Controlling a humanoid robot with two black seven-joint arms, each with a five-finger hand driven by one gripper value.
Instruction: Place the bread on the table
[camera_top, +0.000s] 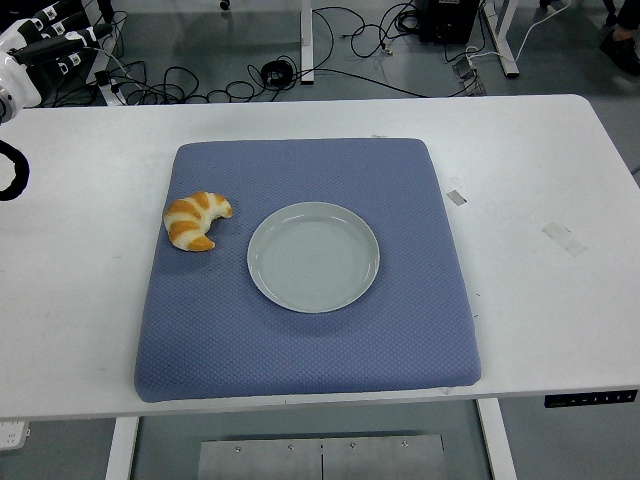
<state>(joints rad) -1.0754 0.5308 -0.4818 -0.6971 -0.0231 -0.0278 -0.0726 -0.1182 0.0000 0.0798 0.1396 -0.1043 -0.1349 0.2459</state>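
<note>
The bread (197, 220), a croissant, lies on the blue mat (300, 340), close to the mat's left edge and just left of the grey plate (313, 257), with a narrow gap of mat between the two. It rests flat, its curved back toward the left edge and its tips pointing right and down.

My left robot hand (50, 45) is at the upper left corner of the view, beyond the far left corner of the worktop (540, 200) and well apart from the bread. Its fingers (75, 38) are extended and loosely spread toward the right, and it holds nothing. My right robot hand is out of view.

The plate sits near the centre of the mat and carries nothing. The mat covers the middle of the worktop. Bare white surface runs on both sides of it: a strip on the left, next to the bread, and a wider area on the right with two small pieces of tape (563, 237). The near edge of the mat lies close to the near edge of the worktop.
</note>
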